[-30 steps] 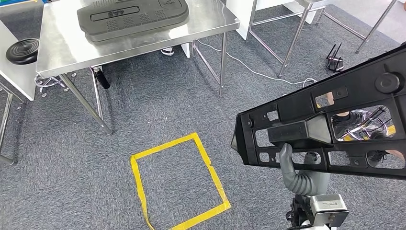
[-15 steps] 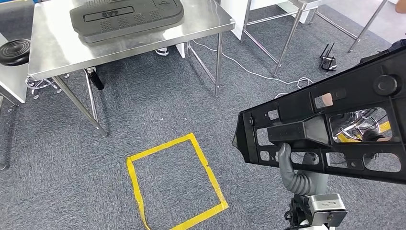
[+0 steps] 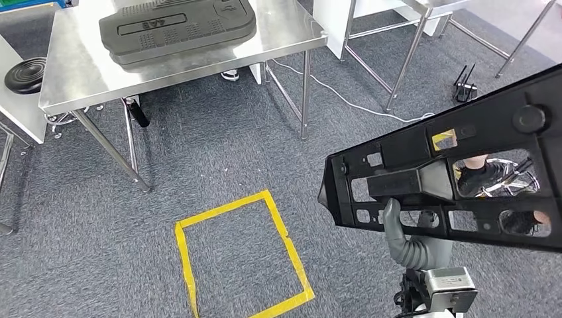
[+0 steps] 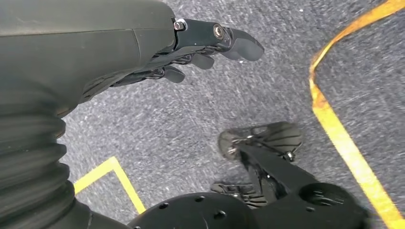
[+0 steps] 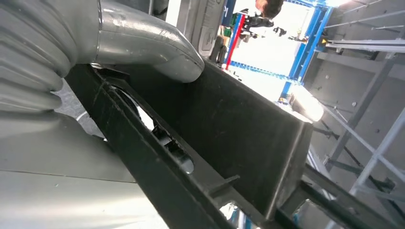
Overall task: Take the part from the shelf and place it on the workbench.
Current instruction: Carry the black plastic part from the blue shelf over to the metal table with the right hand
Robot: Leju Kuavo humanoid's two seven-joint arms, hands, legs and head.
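Part (image 3: 457,179) against right-hand fingers (image 3: 393,222) (probably gripped)

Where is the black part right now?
In the head view, the black part is at the right, gripped by the right hand, above the carpet beside the yellow tape square.

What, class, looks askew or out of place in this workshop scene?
The yellow tape square on the carpet lies skewed to the steel workbench. The black part is held tilted by the right hand. Nothing looks spilled or broken.

right robot hand (image 3: 397,228) gripping — left robot hand (image 4: 200,47) hangs, fingers loosely apart.
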